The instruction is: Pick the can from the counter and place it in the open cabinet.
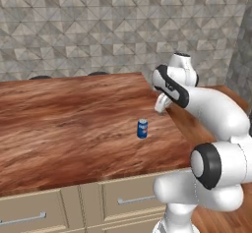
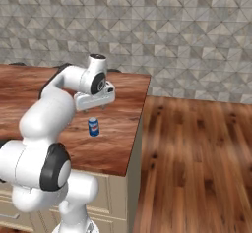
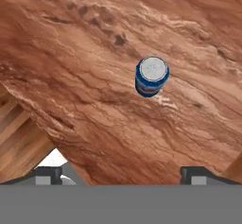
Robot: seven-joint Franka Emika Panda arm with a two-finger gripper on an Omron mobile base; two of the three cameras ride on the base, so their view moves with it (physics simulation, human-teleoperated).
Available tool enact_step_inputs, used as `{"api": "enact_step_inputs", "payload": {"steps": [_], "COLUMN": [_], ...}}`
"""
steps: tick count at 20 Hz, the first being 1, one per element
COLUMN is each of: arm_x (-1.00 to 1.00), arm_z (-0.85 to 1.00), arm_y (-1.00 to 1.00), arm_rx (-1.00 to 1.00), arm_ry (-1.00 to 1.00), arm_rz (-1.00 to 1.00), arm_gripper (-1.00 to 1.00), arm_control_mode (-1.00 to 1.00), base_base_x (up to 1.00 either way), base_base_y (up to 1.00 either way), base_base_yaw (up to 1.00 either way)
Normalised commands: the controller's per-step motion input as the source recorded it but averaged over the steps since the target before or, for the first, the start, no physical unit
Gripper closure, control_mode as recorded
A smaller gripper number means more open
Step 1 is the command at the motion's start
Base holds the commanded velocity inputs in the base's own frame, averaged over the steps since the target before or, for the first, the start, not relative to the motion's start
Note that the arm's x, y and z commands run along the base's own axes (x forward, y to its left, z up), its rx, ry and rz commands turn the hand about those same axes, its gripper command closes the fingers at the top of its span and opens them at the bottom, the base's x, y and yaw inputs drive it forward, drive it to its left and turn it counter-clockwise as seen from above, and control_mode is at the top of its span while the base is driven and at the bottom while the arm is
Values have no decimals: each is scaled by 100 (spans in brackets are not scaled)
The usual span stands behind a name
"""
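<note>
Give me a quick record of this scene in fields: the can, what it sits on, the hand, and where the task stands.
can: upright can, standing alone
support: counter, wood-grain top, near its right end
hand: hand higher than the can and off to its side, looking down at its silver top, fingers spread wide, holding nothing
contact: none, the hand is clear of the can
task stage: can not yet picked up

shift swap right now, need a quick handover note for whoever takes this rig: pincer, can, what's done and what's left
Pincer: open, holding nothing, hovering above the counter and looking down on the can.
Can: upright on the counter near its right end, untouched; in the hand view it sits ahead of the fingertips, apart from them.
Done: arm is positioned near the can.
Left: descend, grasp the can, lift it, carry it to the open cabinet and set it inside.
</note>
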Motion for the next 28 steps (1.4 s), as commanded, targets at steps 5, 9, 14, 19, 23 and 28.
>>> {"api": "enact_step_inputs", "payload": {"steps": [5,9,14,19,23,28], "arm_x": [31,48,67,52,36,61], "arm_z": [-33,-52,-52,-43,-20,-31], "arm_y": [0,0,-4,-52,-24,7], "arm_rx": [3,9,24,6,0,1], "arm_ry": [-1,0,2,-11,-16,-17], "arm_rz": [65,75,72,27,13,-1], "arm_gripper": [-100,-100,-100,-100,-100,-100], "arm_control_mode": [-100,-100,-100,-100,-100,-100], "base_base_x": [0,0,0,0,0,0], "base_base_y": [0,0,0,0,0,0], "base_base_yaw": [0,0,0,0,0,0]}}
